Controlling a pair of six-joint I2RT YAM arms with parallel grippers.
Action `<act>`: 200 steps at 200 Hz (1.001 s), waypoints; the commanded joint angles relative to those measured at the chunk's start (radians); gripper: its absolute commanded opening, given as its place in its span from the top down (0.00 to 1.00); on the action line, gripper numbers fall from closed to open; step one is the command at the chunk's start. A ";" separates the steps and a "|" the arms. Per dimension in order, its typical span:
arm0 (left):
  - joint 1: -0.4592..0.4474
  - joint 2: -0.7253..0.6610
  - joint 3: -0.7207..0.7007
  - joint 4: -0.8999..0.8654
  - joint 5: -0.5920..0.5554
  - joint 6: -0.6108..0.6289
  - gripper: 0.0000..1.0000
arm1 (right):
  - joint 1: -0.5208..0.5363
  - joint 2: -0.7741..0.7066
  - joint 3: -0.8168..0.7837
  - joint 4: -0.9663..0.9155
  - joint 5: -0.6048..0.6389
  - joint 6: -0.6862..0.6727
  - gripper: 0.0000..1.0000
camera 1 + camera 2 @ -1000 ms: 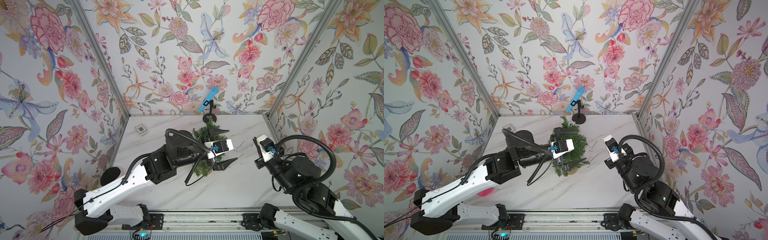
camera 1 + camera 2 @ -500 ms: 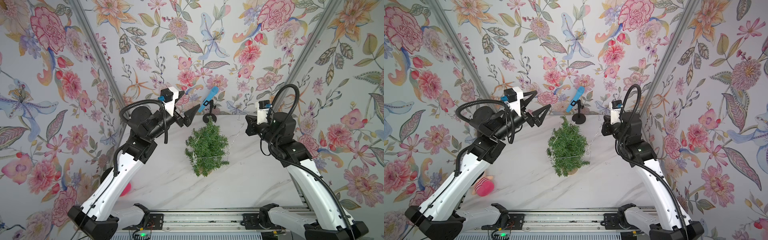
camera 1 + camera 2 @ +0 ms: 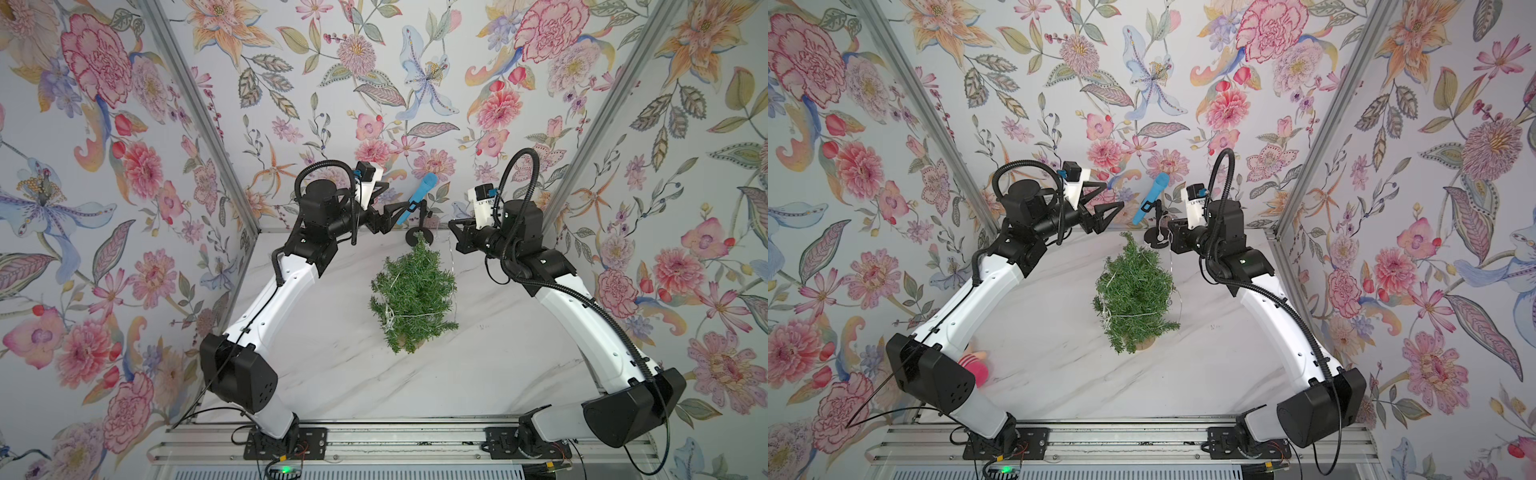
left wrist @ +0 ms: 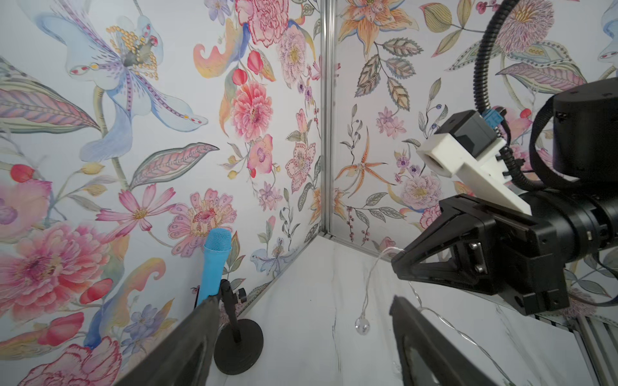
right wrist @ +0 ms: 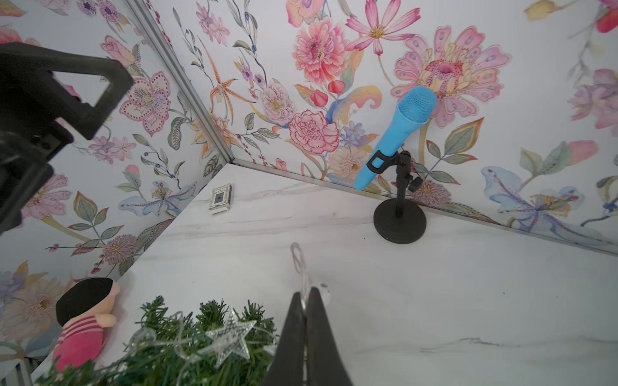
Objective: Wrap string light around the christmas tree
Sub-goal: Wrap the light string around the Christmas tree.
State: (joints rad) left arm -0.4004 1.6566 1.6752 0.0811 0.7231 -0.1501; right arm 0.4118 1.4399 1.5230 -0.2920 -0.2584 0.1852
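Christmas tree (image 3: 413, 299) stands upright mid-table on the white marble tabletop (image 3: 332, 365), between the two arms, and neither gripper touches it. Its tan base (image 3: 1148, 343) peeks out under the low branches. String light (image 3: 405, 316) loops around the lower branches and bunches on the tree's left side. A loose run climbs off the tree's right side to the right gripper (image 3: 453, 227). That gripper sits high near the back wall, just right of the black mic stand (image 3: 419, 237), fingers pressed together on the wire. In the right wrist view a small loop of wire pokes out past the tips, and a clear star piece (image 5: 230, 334) on the wire sits in the needles. Left gripper (image 3: 399, 195) is also raised, facing the right one from the other side of the blue microphone (image 3: 422, 191), fingers spread wide with nothing between them. In the left wrist view a clear bulb (image 4: 362, 326) dangles on the wire below the right gripper's tip. Small clear box (image 5: 220, 199) lies flat on the table near the back-left corner; can't tell if the wire reaches it. Plush doll (image 5: 83, 320) in a red striped top lies at the table's left edge.
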 commanded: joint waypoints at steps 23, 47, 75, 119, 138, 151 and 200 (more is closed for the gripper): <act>-0.043 0.029 0.027 -0.108 0.061 0.233 0.11 | 0.052 0.059 0.085 0.048 -0.027 0.008 1.00; -0.044 0.057 0.052 -0.152 0.044 0.279 0.14 | 0.083 0.070 0.101 0.061 -0.027 -0.003 1.00; -0.043 0.095 0.090 -0.194 0.047 0.320 0.19 | 0.117 0.081 0.118 0.065 -0.015 -0.023 1.00; -0.046 0.108 0.093 -0.188 0.031 0.328 0.47 | 0.143 0.088 0.124 0.064 -0.013 -0.039 1.00; -0.046 0.087 0.066 -0.157 0.048 0.327 0.64 | 0.145 0.090 0.119 0.065 -0.004 -0.040 1.00; -0.045 0.058 0.023 -0.102 0.042 0.308 0.71 | 0.145 0.089 0.117 0.065 -0.002 -0.039 1.00; -0.044 -0.083 -0.215 0.102 -0.111 0.256 1.00 | 0.147 0.062 0.101 0.065 0.015 -0.025 0.99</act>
State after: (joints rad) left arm -0.4446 1.6527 1.5436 0.0521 0.7136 0.1352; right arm 0.5503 1.5215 1.6218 -0.2489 -0.2611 0.1574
